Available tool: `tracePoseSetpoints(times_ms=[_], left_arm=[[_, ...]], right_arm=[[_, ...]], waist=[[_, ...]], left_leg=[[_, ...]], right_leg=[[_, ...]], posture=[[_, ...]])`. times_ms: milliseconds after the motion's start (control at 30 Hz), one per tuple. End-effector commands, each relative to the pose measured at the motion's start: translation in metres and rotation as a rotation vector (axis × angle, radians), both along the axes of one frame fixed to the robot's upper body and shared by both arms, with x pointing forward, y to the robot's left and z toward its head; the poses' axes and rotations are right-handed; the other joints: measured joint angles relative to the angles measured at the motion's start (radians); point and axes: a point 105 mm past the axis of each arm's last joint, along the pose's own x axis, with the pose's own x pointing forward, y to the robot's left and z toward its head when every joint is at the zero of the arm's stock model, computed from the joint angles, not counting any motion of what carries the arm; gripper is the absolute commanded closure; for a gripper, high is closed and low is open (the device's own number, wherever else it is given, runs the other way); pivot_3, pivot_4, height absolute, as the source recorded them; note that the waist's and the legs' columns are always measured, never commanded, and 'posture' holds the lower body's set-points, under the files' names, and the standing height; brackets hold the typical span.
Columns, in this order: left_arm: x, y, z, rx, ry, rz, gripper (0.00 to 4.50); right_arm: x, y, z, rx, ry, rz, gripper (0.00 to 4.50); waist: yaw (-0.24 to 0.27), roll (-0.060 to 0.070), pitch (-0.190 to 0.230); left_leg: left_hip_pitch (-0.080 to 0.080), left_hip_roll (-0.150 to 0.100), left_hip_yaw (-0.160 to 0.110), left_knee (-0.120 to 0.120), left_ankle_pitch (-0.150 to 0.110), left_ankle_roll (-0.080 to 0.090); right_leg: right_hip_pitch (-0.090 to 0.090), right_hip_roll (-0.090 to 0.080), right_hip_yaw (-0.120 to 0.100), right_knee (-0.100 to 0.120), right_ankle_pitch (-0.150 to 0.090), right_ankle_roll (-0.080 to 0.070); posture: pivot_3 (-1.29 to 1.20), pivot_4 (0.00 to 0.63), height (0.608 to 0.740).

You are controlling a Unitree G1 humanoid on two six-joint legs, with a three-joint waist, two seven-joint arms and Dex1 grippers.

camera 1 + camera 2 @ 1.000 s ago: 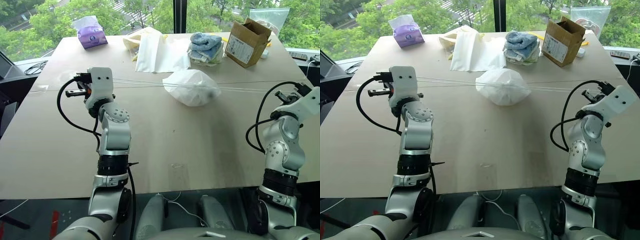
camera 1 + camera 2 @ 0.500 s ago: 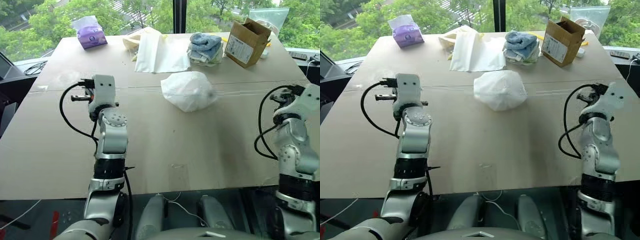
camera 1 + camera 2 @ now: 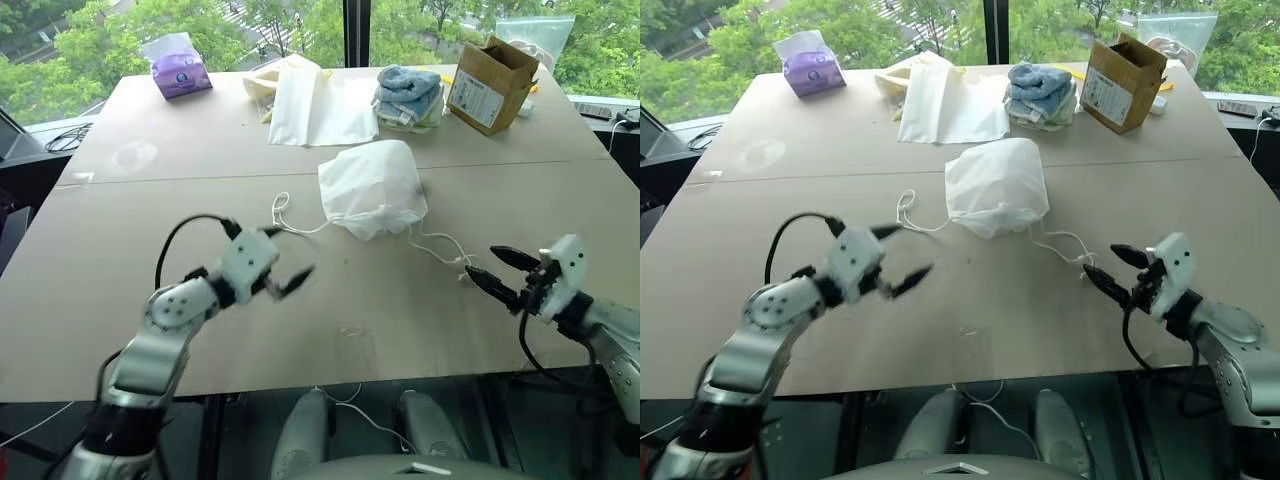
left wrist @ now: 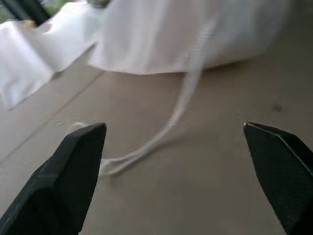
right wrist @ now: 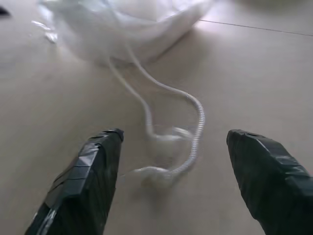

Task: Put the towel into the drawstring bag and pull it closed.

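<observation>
Down in the lower left of the frame, the left gripper [image 3: 287, 266] hangs over the bare table [image 3: 330, 350], jaws spread wide and nothing between them. Over at the lower right, the right gripper [image 3: 497, 272] mirrors it, fingers parted, empty too, aimed toward the middle of the table. Just past its fingertips lies a slack white cord [image 3: 441, 246], curling loosely on the tabletop; a second cord [image 3: 285, 212] loops out on the other side, near the left gripper but apart from it. Both cords run up to the drawstring bag [image 3: 372, 187], sitting plump at the centre of the frame with its gathered mouth facing the near edge. The towel cannot be made out through the fabric.

Farther back, in the upper middle, a flat white bag [image 3: 318, 105] lies beside a stack of blue towels [image 3: 410, 95]. Upper right, a cardboard box [image 3: 491, 83]; upper left, a purple tissue pack [image 3: 179, 66].
</observation>
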Motion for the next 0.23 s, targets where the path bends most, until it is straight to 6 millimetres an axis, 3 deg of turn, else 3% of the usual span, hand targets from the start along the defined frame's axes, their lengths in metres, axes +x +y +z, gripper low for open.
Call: tracePoseSetpoints(times_ms=[33,133,233], left_arm=[[-0.006,0.030,0.007,-0.012,0.044,0.039,0.10],[0.003,0.052,-0.003,-0.040,0.059,0.164,0.10],[0.004,0.056,-0.008,-0.079,0.076,0.207,0.10]], right_arm=[[-0.024,-0.024,-0.014,-0.088,0.039,0.088,0.74],[-0.031,-0.043,-0.023,-0.080,0.051,0.072,0.74],[-0.034,-0.053,-0.023,-0.066,0.028,0.076,0.74]], waist=[[0.010,0.002,0.001],[0.026,0.002,0.002],[0.025,0.002,0.002]], left_leg=[[0.001,0.000,-0.001,0.000,0.000,0.000],[0.017,-0.001,-0.002,-0.001,-0.001,0.002],[0.022,-0.001,-0.002,-0.001,-0.002,0.003]], right_leg=[[0.002,0.000,-0.001,-0.001,0.000,0.000],[0.022,0.000,-0.006,-0.009,-0.001,0.000],[0.027,-0.001,-0.003,-0.010,-0.001,0.000]], posture=[[0.00,0.150,0.740],[0.00,0.150,0.740],[0.00,0.150,0.740]])
